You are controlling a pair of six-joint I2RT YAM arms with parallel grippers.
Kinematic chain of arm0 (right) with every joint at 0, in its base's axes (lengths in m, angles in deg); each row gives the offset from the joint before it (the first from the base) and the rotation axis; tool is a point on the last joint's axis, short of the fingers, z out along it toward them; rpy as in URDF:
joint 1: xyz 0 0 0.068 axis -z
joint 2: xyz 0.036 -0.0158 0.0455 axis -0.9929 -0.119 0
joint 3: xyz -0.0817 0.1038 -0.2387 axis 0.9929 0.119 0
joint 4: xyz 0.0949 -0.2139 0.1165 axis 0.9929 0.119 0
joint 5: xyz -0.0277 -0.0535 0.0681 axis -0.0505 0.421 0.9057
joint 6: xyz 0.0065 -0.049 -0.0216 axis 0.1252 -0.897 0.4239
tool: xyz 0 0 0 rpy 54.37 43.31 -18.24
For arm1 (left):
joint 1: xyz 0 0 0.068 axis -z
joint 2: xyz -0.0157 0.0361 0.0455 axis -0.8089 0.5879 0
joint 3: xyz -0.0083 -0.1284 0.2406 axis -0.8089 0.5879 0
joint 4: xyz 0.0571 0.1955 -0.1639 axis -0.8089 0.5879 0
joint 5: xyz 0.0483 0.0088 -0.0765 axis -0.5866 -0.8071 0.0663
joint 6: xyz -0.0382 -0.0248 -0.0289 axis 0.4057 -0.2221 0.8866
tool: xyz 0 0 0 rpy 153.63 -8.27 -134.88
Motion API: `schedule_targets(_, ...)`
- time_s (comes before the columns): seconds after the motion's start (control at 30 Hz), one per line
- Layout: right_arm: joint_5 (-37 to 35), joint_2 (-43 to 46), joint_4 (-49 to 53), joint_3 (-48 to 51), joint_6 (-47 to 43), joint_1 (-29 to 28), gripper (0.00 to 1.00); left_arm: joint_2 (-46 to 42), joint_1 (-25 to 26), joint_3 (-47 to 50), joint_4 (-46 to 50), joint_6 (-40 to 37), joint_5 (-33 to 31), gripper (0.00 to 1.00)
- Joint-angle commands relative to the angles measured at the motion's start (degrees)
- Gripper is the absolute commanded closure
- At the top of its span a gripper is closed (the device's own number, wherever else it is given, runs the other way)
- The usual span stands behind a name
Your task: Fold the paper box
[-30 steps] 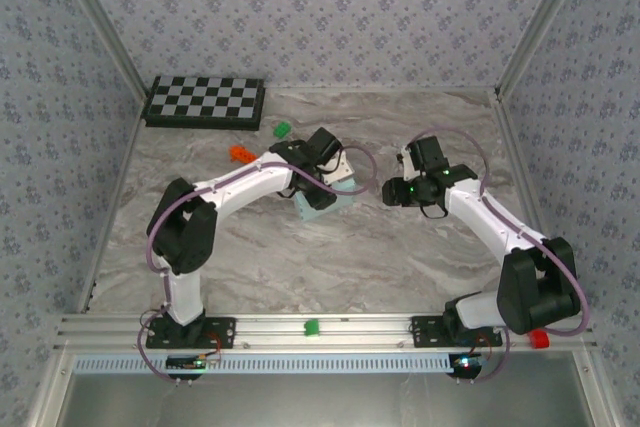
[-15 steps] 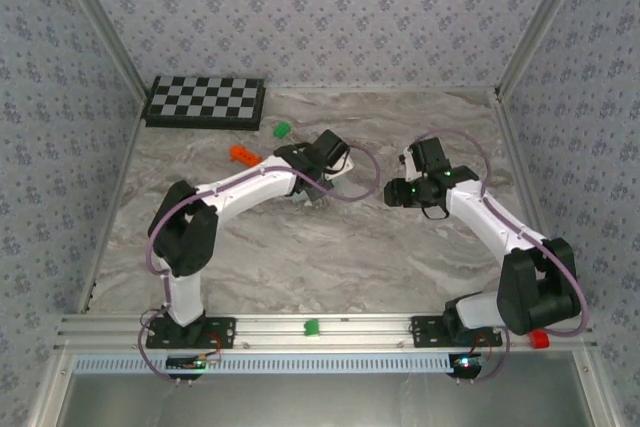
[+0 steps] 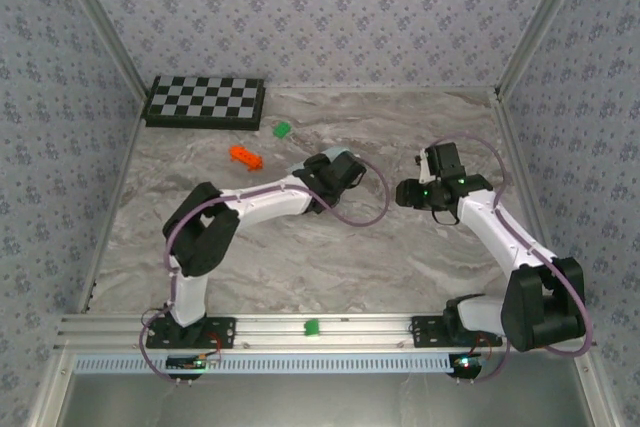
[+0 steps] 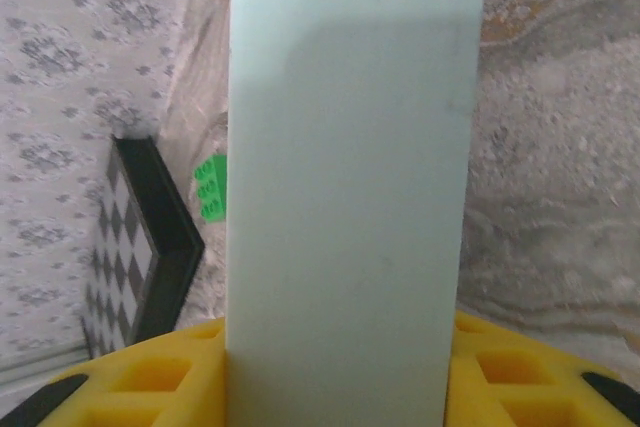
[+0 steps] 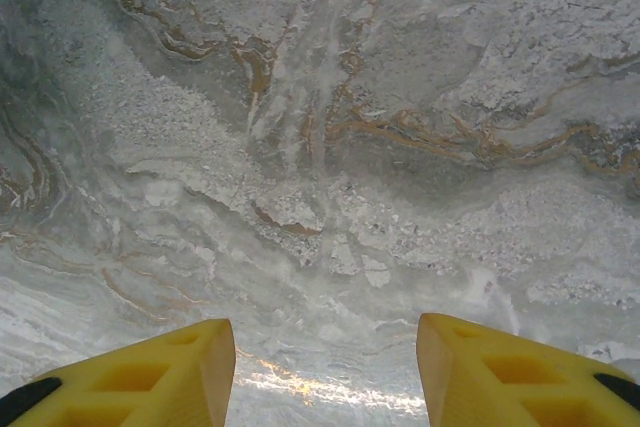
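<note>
A grey marbled table [image 3: 300,257] stands between flower-papered walls [image 3: 300,7]. From above, the paper box [image 3: 347,155] is only a pale aqua sliver under the left gripper [image 3: 335,175], near the table's middle. The left wrist camera shows it as a plain flat panel clamped between yellow fingers [image 4: 150,377], with a green block [image 4: 211,188] and a checkerboard [image 4: 140,247] beyond. The right gripper [image 5: 325,367] hangs wide apart over bare marble, holding nothing.

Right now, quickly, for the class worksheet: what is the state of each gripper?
Left gripper: closed on the paper box, card between both fingers.
Right gripper: open, holding nothing, above the table.
</note>
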Motion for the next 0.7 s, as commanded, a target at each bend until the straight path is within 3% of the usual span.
schedule_targets(0.0, 0.51, 0.73, -0.80, 0.97, 0.84, 0.63, 0.47, 2.92, 1.45, 1.39, -10.65, -5.57, -7.80, 0.57)
schedule_targets(0.23, 0.95, 0.24, -1.38, 1.24, 0.77, 1.33, 0.47, 6.57, 1.90, 2.69, -16.49, -6.47, -10.43, 0.57)
schedule_targets(0.67, 1.13, -1.00, -2.20, 1.35, 0.93, 1.75, 0.47, 9.41, 3.17, 3.40, -16.43, -3.93, -10.45, 0.50)
